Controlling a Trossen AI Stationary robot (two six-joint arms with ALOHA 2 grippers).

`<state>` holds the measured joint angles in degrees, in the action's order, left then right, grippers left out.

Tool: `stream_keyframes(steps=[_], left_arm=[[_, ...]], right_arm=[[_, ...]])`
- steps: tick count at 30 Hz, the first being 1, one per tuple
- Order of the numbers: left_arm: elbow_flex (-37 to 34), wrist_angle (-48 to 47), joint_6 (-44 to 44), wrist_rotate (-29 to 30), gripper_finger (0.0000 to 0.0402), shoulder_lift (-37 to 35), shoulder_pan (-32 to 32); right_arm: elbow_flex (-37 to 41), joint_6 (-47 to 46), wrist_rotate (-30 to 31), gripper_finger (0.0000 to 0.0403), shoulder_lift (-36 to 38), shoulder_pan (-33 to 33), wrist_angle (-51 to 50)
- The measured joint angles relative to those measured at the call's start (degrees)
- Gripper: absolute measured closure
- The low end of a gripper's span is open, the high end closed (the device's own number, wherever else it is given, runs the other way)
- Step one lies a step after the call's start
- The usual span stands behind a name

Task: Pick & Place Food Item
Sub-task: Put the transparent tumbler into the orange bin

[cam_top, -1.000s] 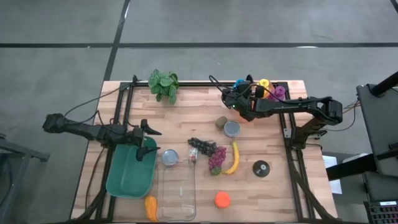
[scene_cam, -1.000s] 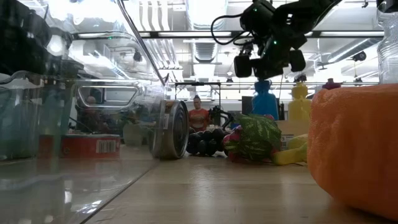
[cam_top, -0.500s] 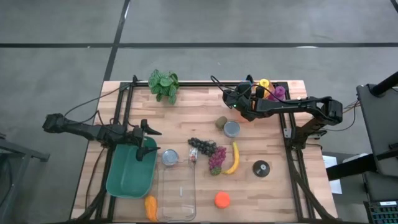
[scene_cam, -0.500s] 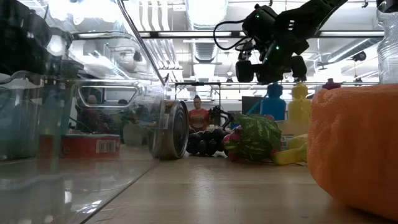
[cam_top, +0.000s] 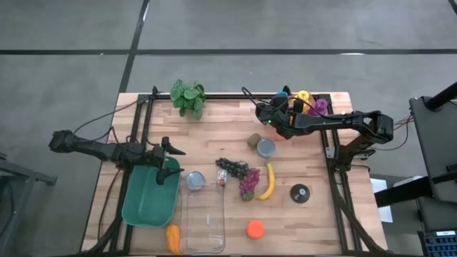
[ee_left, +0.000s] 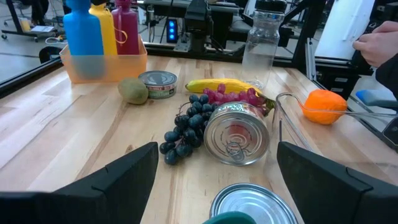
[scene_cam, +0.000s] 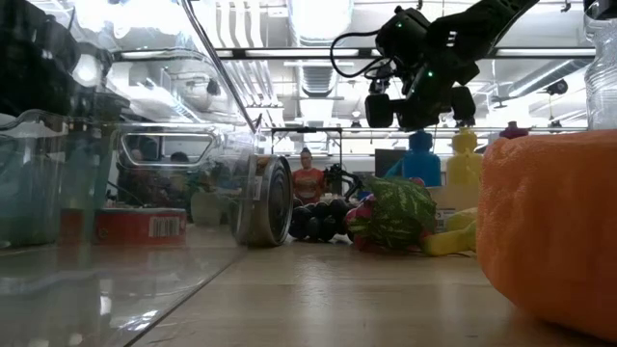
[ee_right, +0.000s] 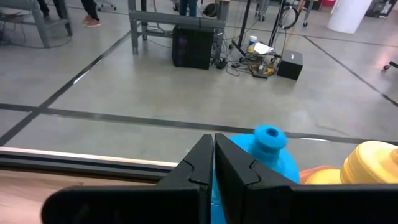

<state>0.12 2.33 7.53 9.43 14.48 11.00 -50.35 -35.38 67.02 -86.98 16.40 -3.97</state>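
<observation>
Right gripper [cam_top: 268, 113] shifted toward blue bottle [ee_right: 268, 151], fingers closed empty, bottle partly hidden

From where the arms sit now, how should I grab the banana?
Take the banana at its middle, gripper coming straight down with fingers across its narrow width. It lies flat on the table, curved, with the red grapes close on one side; the other side is clear.

Leafy potted plant [cam_top: 188, 96] at table's far edge
</observation>
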Motion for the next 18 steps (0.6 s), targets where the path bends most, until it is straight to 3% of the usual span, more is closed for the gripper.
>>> stream_keyframes(steps=[18], left_arm=[[0.0,0.0,0.0,0.0,0.0066,0.0,0.0]], right_arm=[[-1.0,2.4,0.0,0.0391,0.2,-0.3,0.1]])
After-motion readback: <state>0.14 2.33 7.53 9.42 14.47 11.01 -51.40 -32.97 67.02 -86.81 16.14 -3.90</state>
